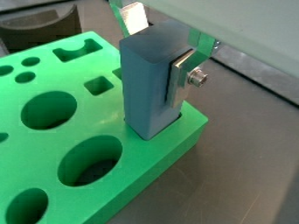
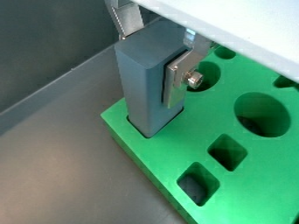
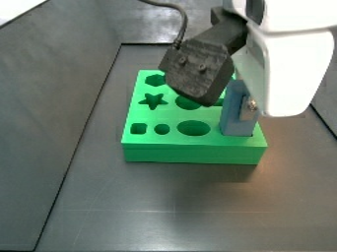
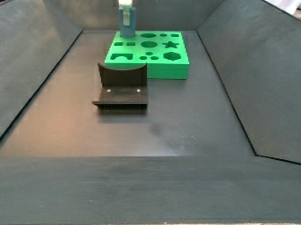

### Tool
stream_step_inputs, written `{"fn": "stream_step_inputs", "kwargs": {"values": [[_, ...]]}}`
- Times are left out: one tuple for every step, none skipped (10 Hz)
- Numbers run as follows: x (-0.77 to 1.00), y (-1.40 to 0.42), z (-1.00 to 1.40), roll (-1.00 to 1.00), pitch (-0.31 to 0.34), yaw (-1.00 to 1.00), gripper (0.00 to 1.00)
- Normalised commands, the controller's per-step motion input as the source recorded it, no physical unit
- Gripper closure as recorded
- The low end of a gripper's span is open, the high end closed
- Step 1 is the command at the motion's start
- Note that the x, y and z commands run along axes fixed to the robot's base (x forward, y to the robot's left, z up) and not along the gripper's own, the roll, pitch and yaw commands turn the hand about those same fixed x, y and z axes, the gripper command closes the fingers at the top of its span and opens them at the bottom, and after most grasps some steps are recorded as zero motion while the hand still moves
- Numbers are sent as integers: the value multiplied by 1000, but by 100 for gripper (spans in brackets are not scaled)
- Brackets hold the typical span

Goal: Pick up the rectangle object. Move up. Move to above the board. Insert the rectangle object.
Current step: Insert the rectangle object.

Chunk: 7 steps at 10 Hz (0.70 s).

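The rectangle object (image 1: 149, 87) is a slim light-blue block standing upright, its lower end in a slot at a corner of the green board (image 1: 146, 175). My gripper (image 1: 160, 54) is shut on its upper part, with a silver finger plate (image 1: 184, 77) flat against one side. Both wrist views show the same hold: the block (image 2: 142, 83), the gripper (image 2: 152, 59) and the board (image 2: 260, 166). In both side views the block (image 3: 239, 116) (image 4: 126, 15) stands at the board's (image 3: 184, 154) (image 4: 172, 72) corner. The block's bottom end is hidden inside the slot.
The fixture (image 4: 121, 88) stands on the dark floor just in front of the board. Sloping grey walls (image 4: 47, 83) enclose the floor on all sides. Other cutouts, such as a star (image 3: 153, 100) and round holes (image 1: 48, 110), are open in the board.
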Motion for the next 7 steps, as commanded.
{"fn": "stream_step_inputs", "kwargs": {"values": [[423, -211, -397, 379, 143, 80, 100], [434, -217, -386, 383, 157, 63, 100], [571, -220, -494, 343, 113, 29, 100], [614, -197, -503, 350, 91, 37, 100], [109, 74, -189, 37, 27, -80, 100], [0, 0, 0, 0, 4, 0, 100], [0, 0, 0, 0, 0, 0, 100]]}}
